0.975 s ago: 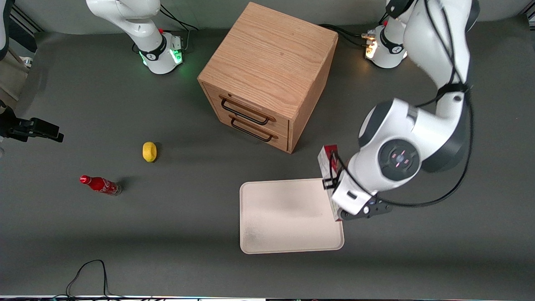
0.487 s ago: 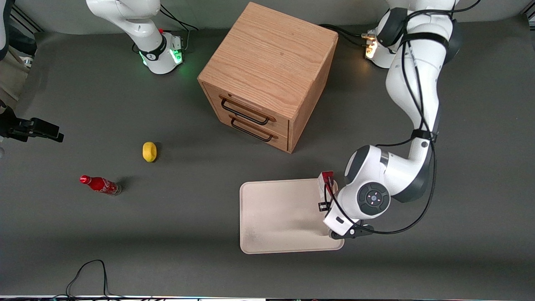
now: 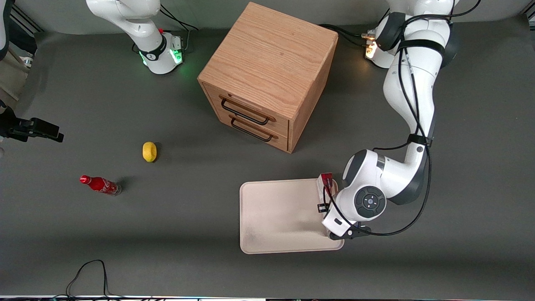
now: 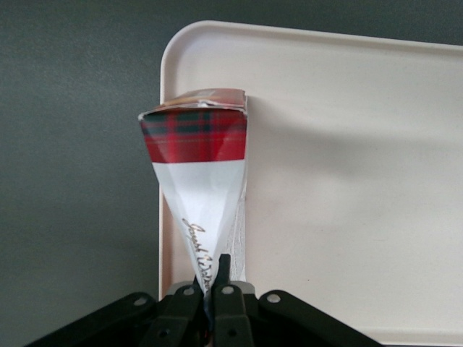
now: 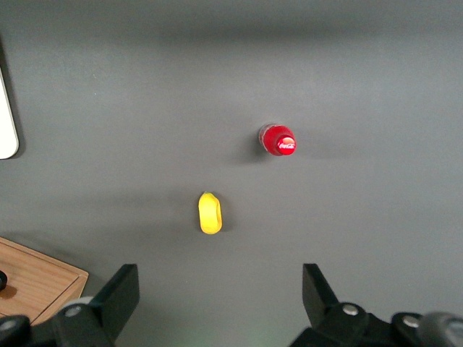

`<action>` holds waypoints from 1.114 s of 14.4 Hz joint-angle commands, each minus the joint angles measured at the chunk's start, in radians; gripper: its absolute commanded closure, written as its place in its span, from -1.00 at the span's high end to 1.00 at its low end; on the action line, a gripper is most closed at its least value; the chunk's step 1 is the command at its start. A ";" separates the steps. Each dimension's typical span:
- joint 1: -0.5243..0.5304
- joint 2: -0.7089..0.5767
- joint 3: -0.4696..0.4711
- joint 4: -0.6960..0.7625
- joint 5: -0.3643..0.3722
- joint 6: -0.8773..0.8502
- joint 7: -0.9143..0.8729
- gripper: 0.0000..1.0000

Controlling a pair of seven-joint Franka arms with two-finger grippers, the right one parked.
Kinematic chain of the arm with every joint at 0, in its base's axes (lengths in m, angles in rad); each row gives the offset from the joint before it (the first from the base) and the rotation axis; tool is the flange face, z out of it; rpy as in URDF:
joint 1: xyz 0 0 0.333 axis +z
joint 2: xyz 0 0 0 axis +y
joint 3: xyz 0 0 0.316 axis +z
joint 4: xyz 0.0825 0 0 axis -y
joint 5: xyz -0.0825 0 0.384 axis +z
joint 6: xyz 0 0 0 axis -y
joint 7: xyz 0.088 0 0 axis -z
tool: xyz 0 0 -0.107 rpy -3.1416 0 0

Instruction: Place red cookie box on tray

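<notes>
- Cookie box (image 4: 195, 181) is sitting along the tray's (image 3: 276, 217) edge toward the working arm's end, its red tartan end pointing at the cabinet (image 3: 267, 75) and showing past the wrist in the front view (image 3: 325, 179).
- Gripper (image 4: 210, 278) is hanging low over that same edge of the tray, its fingers (image 4: 223, 271) pressing together on the box's white end.
- Whether the box is resting flat on the tray floor or being held just above it, I cannot tell.
- Gold cursive writing is running down the box's white face, but too little of it is showing to read.
- Cabinet is standing farther from the front camera than the tray, apart from it, with two drawers and dark handles (image 3: 246, 113) facing the tray at an angle.
- Lemon (image 3: 149, 151) is lying well apart toward the parked arm's end of the table (image 3: 83, 104).
- Soda bottle (image 3: 100, 184), red with white Coca-Cola script, is standing near the lemon, nearer the front camera.
- Black cable (image 3: 90, 271) is looping on the table at the edge nearest the front camera.
- Nothing is lying between the box and the bare middle of the tray.
</notes>
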 commanded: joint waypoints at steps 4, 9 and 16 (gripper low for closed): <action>-0.006 0.008 0.007 0.017 0.016 0.016 0.034 1.00; -0.010 0.004 0.009 0.015 0.016 0.012 0.030 1.00; 0.074 -0.210 0.007 -0.034 0.020 -0.285 0.098 1.00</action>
